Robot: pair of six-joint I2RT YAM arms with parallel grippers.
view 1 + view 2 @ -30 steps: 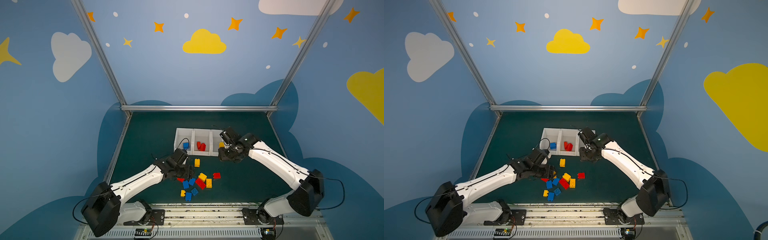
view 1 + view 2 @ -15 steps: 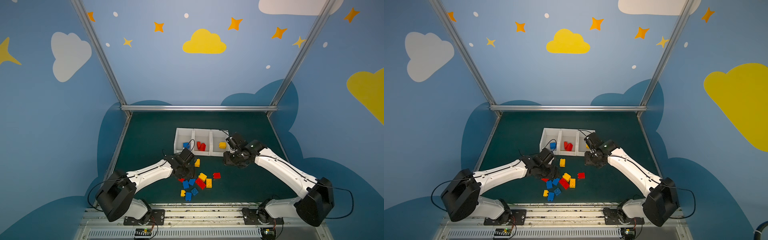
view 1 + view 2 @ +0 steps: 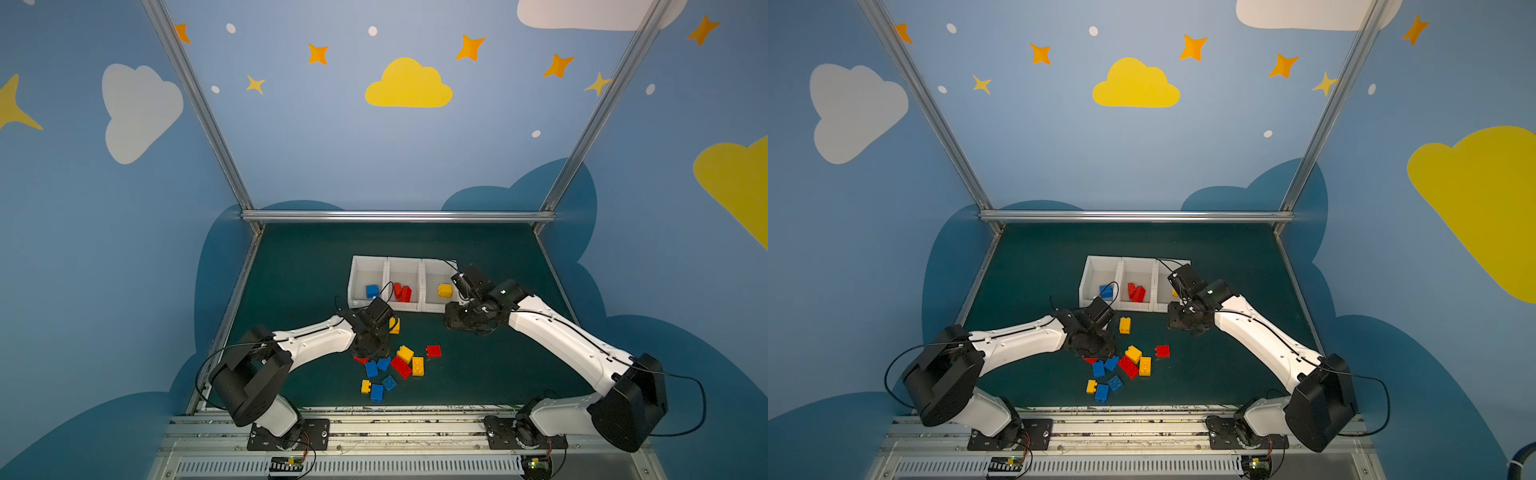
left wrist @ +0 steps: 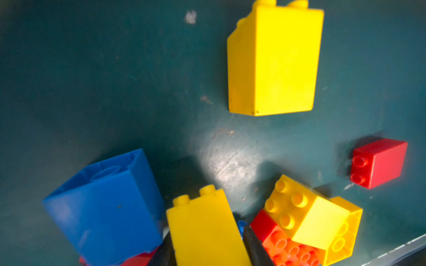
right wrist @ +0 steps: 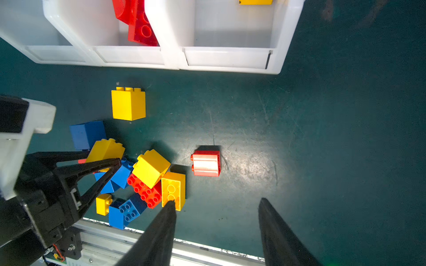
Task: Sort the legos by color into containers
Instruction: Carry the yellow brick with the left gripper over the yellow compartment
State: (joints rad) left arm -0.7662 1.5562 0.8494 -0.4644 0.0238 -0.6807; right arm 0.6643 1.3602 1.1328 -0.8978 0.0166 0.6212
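The containers (image 3: pixel 387 266), three joined white bins, hold one blue lego (image 3: pixel 372 291), two red ones (image 3: pixel 402 292) and one yellow (image 3: pixel 444 290). Several loose legos lie in a pile (image 3: pixel 392 368) on the green mat. My left gripper (image 4: pixel 206 235) is down in the pile's left side, shut on a yellow brick (image 4: pixel 205 228); the right wrist view shows its fingers (image 5: pixel 103 163) around that brick (image 5: pixel 106 149). In front of the right bin my right gripper (image 5: pixel 216 203) hangs open above bare mat with nothing in it, also seen in a top view (image 3: pixel 463 322).
A lone yellow brick (image 3: pixel 395 325) lies between the pile and the bins, and a lone red brick (image 3: pixel 433 351) sits right of the pile. A blue brick (image 4: pixel 103 207) leans beside the held one. The table's front rail (image 5: pixel 184 244) runs just in front of the pile.
The left gripper came down into the pile and closed on the yellow brick. The right gripper drew back from over the right bin toward the front, staying open.
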